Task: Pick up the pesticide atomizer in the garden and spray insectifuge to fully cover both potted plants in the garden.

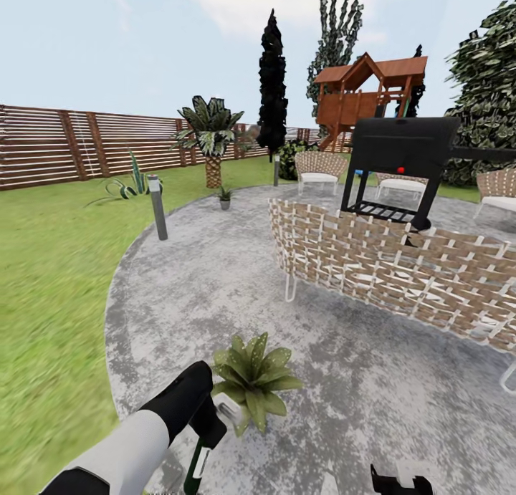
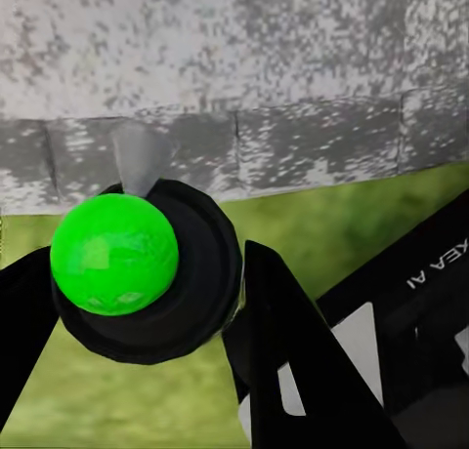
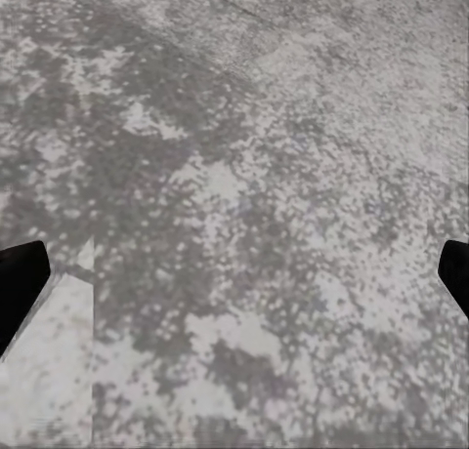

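My left gripper (image 1: 208,432) is shut on the pesticide atomizer (image 1: 198,465), a slim dark-green bottle with a white label, held low over the paving. Its pale trigger head points at the near potted plant (image 1: 254,382), which sits just beyond it in the garden. In the left wrist view the atomizer (image 2: 115,256) shows end-on as a green disc in a dark ring, clamped between the black fingers (image 2: 293,356). The second potted plant (image 1: 224,196) stands far off at the paving's edge, below the palm. My right gripper (image 1: 398,481) hangs open (image 3: 234,273) over bare grey paving.
A long woven sofa (image 1: 380,266) crosses the paved circle on the right, with a black grill (image 1: 405,155) and wicker chairs (image 1: 320,169) behind. A grey bollard light (image 1: 156,207) marks the lawn edge. A striped agave (image 1: 132,185), palm (image 1: 211,137) and slat fence (image 1: 50,144) lie beyond.
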You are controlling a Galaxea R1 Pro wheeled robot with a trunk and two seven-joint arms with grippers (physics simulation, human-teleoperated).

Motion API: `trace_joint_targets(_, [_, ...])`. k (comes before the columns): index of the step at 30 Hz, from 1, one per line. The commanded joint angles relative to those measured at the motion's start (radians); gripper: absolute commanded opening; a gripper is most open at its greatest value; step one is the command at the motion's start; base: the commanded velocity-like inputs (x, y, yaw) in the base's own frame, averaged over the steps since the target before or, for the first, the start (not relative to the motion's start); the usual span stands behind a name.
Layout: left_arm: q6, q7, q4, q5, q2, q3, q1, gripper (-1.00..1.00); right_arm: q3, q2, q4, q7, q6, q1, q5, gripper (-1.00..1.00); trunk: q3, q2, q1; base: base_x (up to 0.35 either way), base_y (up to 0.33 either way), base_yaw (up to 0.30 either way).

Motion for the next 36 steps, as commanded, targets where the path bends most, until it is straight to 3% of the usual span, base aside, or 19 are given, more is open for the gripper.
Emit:
trace_joint_targets(1, [0.002, -0.010, -0.002, -0.011, 0.000, -0.002, -0.001, -1.00, -0.006, 0.000, 0.001, -0.005, -0.003, -0.001, 0.011, 1.00, -0.001, 0.000, 0.000, 0.000, -0.001, 0.271])
trace_joint_targets(8, [0.002, -0.009, -0.005, -0.010, -0.002, -0.002, -0.001, -1.00, -0.006, 0.000, 0.001, -0.005, -0.003, -0.001, 0.011, 1.00, -0.001, 0.000, 0.000, 0.000, -0.003, 0.274])
trace_joint_targets(25, [0.002, -0.009, -0.009, -0.010, -0.002, -0.002, -0.001, -1.00, -0.006, 0.000, 0.001, -0.005, -0.003, -0.001, 0.009, 1.00, -0.001, 0.000, 0.000, -0.007, -0.203, 0.011])
trace_joint_targets(33, [0.001, -0.012, -0.007, -0.007, 0.002, -0.002, -0.001, -1.00, -0.006, 0.000, 0.001, -0.005, -0.003, -0.001, 0.010, 1.00, -0.001, 0.000, 0.000, 0.000, -0.213, 0.205])
trace_joint_targets(36, [-0.027, -0.016, 0.005, 0.005, 0.003, -0.008, 0.010, -1.00, -0.006, 0.000, 0.001, -0.005, -0.003, -0.001, 0.010, 1.00, -0.001, 0.000, 0.000, 0.000, -0.012, 0.053])
